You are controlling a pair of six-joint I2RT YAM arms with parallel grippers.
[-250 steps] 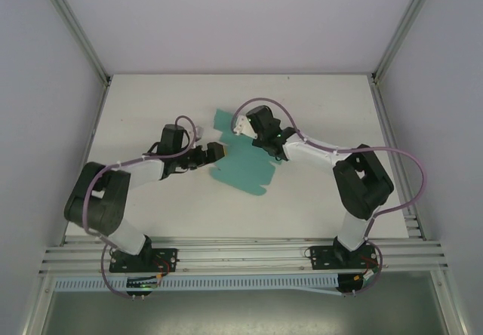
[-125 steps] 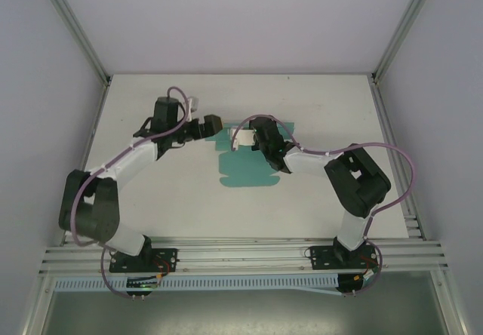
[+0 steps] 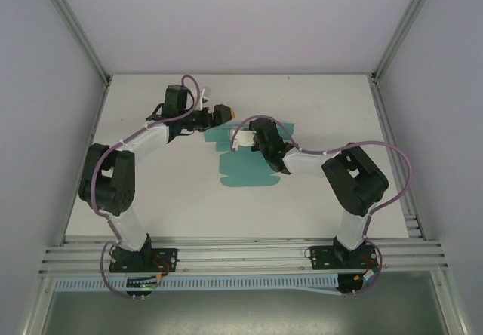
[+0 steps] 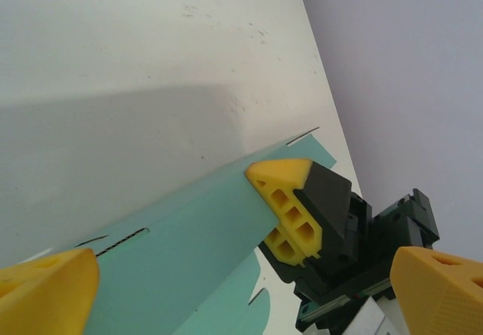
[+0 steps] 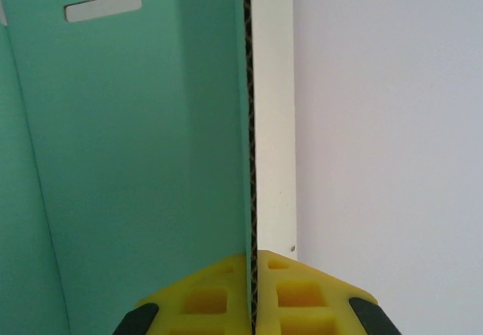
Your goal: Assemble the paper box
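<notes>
Teal paper box [image 3: 245,170] with one side raised off table [image 3: 151,192], edge in right gripper [image 5: 253,268]

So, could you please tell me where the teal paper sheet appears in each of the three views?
Top view: paper sheet lies at the picture's centre.
Left wrist: paper sheet crosses the lower centre, its edge slanting up to the right.
Right wrist: paper sheet covers the left half, its edge running up the middle.
Shared landmark: the right hand, shut on the sheet's edge.

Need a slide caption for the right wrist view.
Edge-on grip: the right fingers pinch the edge of the teal paper box, a slot visible upper left.
</notes>
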